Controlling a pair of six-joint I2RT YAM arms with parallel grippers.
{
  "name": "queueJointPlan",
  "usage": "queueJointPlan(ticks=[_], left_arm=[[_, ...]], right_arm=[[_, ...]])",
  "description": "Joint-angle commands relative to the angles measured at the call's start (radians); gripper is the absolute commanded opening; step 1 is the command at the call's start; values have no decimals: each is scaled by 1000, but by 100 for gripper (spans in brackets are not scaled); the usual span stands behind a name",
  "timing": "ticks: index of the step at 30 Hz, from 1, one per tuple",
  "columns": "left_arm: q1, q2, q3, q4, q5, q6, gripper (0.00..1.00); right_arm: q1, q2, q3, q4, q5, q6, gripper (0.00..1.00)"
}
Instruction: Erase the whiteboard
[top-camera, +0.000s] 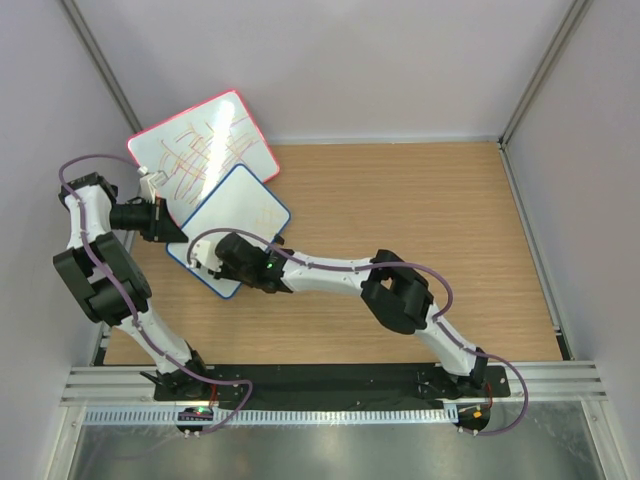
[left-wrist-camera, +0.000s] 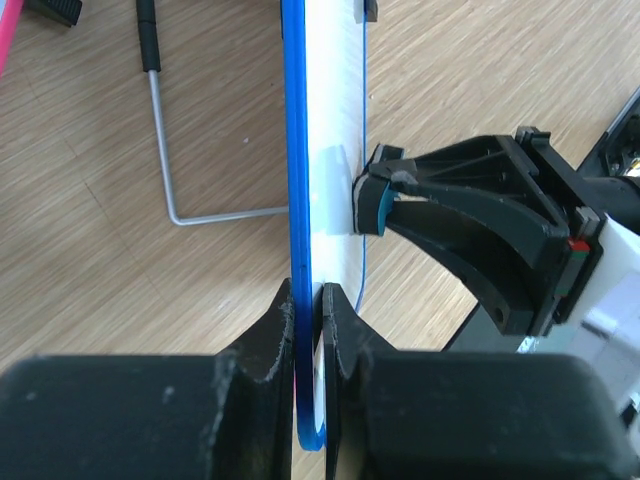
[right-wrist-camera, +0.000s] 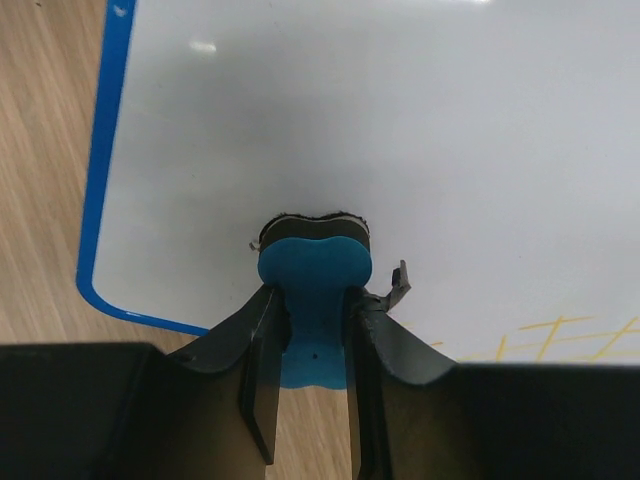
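Observation:
The whiteboard (top-camera: 240, 215) is a small white board with a thin blue frame, propped at a tilt on the wooden table. Faint yellow-orange marks (right-wrist-camera: 560, 335) remain on its surface. My left gripper (left-wrist-camera: 310, 300) is shut on the whiteboard's blue edge (left-wrist-camera: 297, 180), seen edge-on in the left wrist view. My right gripper (right-wrist-camera: 315, 310) is shut on a blue eraser (right-wrist-camera: 315, 275), whose dark felt end presses against the whiteboard's face (right-wrist-camera: 350, 120) near its lower corner. From above, the right gripper (top-camera: 235, 260) covers the board's lower part.
A larger red-framed board (top-camera: 200, 145) with orange scribbles leans behind the whiteboard at the back left. A bent metal wire stand (left-wrist-camera: 170, 160) lies on the wood behind the whiteboard. Grey walls bound the table on three sides.

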Motion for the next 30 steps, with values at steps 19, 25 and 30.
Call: queueJointPlan(ticks=[19,25,30], left_arm=[[-13,-14,31,-36,-47,100,0],[-13,-17,31,-37,-44,97,0],[-13,-19,33,-37,-42,97,0]], right_arm=[[-122,-83,-122,17,65,33,1],[-110,-52,-24,6,-1,56,1],[-65,0,37,-24,-30,39,1]])
